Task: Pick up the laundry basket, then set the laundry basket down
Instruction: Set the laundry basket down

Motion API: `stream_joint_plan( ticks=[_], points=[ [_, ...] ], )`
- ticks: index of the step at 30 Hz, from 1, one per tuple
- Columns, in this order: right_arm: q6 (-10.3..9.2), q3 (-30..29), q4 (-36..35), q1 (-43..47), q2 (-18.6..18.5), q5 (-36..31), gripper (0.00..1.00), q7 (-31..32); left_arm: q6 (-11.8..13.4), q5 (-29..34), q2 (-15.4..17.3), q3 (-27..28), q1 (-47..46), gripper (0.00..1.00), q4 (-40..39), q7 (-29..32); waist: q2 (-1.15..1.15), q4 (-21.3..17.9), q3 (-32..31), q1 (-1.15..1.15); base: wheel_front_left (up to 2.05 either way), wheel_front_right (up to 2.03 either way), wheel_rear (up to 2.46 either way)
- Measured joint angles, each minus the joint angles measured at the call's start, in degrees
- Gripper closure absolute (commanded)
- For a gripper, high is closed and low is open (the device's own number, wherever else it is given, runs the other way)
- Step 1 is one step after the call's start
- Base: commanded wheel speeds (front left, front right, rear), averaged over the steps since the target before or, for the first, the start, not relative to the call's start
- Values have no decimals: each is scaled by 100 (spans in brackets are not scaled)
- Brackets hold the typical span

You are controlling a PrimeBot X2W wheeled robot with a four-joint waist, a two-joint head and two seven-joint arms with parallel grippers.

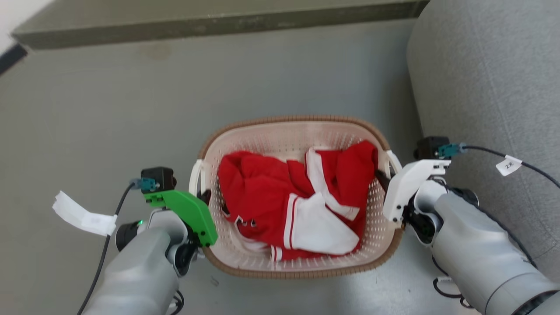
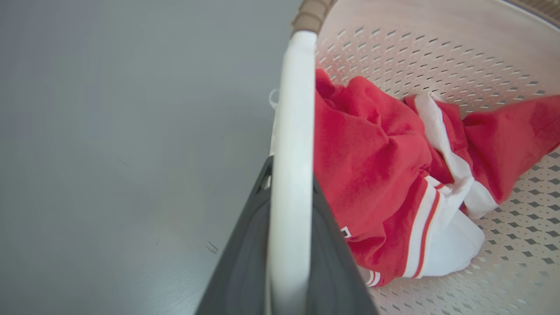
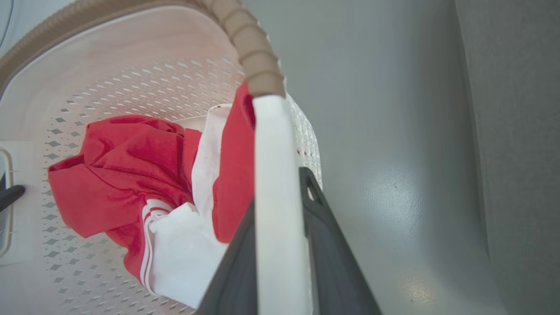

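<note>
The laundry basket (image 1: 297, 119) is cream-white and perforated with a brown woven-look rim, and sits at the middle of the head view. A red and white garment (image 1: 271, 192) lies crumpled inside it. My left gripper (image 1: 203, 199) is at the basket's left white handle (image 1: 195, 175). In the left wrist view that handle (image 2: 293, 109) runs between the two dark fingers (image 2: 245, 253), which are shut on it. My right gripper (image 1: 386, 180) is at the right handle (image 1: 393, 159). In the right wrist view its fingers (image 3: 332, 262) clamp the handle (image 3: 271, 153). Whether the basket touches the floor I cannot tell.
A grey upholstered sofa (image 1: 490, 87) stands close on the right, just beyond my right arm. A dark ledge (image 1: 218, 22) runs along the far side. Grey floor (image 1: 109, 109) spreads to the left and ahead. Paper tags (image 1: 81, 214) hang from the wrist cables.
</note>
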Motion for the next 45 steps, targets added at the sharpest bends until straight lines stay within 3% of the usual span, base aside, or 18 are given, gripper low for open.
stream_joint_plan(
  ticks=[23,45],
  points=[
    [13,-105,-194,-1044,-267,-89,100,-860,43,15,0,144,-1160,100,-250,-689,0,34,1735,1,0,0,0],
    [24,-215,-215,-1974,-424,-97,100,-1228,152,22,19,144,-2182,100,-400,-833,0,102,3346,1,0,0,0]
  ],
)
